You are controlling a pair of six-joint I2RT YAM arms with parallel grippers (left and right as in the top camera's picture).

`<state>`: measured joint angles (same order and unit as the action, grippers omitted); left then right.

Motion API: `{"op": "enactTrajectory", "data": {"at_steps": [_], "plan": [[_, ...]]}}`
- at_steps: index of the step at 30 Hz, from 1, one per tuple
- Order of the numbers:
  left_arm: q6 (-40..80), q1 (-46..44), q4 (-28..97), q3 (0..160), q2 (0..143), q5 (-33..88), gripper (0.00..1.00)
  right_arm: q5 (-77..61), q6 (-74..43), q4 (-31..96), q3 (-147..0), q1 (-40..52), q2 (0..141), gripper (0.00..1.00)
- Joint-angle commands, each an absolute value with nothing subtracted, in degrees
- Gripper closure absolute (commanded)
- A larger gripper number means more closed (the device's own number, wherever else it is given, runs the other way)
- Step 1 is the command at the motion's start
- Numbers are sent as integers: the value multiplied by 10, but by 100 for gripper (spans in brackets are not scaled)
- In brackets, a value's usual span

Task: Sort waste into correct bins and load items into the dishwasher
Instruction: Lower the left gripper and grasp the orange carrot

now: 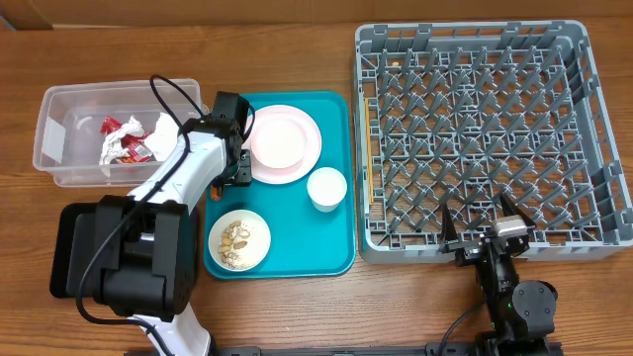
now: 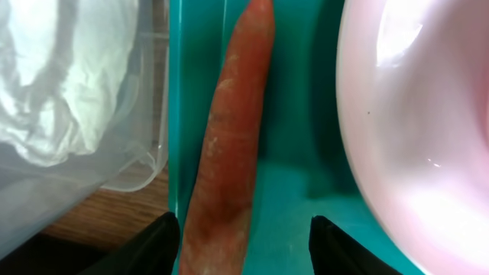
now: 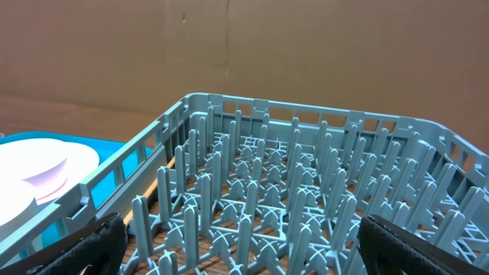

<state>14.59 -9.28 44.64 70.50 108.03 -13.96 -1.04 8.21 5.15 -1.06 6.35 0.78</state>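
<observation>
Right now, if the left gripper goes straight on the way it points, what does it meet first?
Most likely the carrot, lying on the tray ahead of the left gripper, between its open fingers. How far off, the picture does not show.

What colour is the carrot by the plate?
Orange, with pale scuffs. The carrot shows best in the left wrist view.

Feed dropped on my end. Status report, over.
Left gripper open, straddling carrot on teal tray. Right gripper open, empty, at dish rack. White plate close beside carrot.
</observation>
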Motion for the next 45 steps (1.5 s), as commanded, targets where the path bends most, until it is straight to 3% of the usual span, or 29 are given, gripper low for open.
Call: {"op": "enactTrajectory", "data": {"at_steps": [1,20,30,35,45], "plan": [[137,-93,437,696,1087,-139,44,-8,84,48,-5,60,2,0],[137,-93,374,660,1087,-140,58,-8,84,48,-5,60,2,0],[137,-93,374,660,1087,-139,60,-8,84,48,-5,60,2,0],[137,-93,374,660,1087,-139,65,-8,84,48,-5,60,2,0],[137,-93,375,660,1087,-138,83,-8,84,48,-5,60,2,0]]}}
